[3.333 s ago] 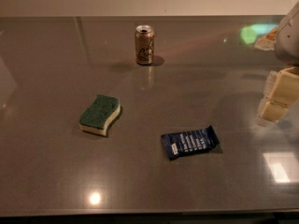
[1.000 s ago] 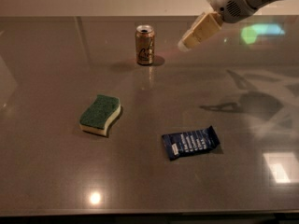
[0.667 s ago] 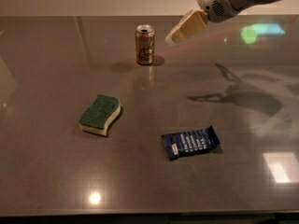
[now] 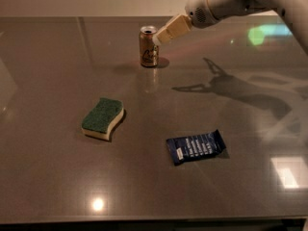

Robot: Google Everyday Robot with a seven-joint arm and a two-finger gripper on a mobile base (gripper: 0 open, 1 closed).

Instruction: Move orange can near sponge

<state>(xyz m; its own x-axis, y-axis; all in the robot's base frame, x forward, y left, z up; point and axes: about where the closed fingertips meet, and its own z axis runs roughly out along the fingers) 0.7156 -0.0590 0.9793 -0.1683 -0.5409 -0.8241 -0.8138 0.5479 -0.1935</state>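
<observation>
The orange can [image 4: 148, 47] stands upright at the far middle of the grey table [image 4: 53, 81], silver top up, dark script on its side. The sponge [image 4: 102, 119], green top over pale yellow foam, lies flat at the left centre, well in front of the can. My gripper [image 4: 162, 35] reaches in from the upper right on a white arm [image 4: 226, 1]. Its beige tip is right beside the can's upper right edge, level with the can's top. I cannot tell whether it touches the can.
A flat dark-blue snack wrapper [image 4: 196, 147] lies to the right of the sponge, nearer the front. The arm's shadow [image 4: 240, 93] falls across the table's right side. Bright light reflections show at the front left and right edge.
The arm has swung in from the right edge and moved left and back across the table, so the gripper is beside the can's top. The can, sponge and wrapper have not moved.
</observation>
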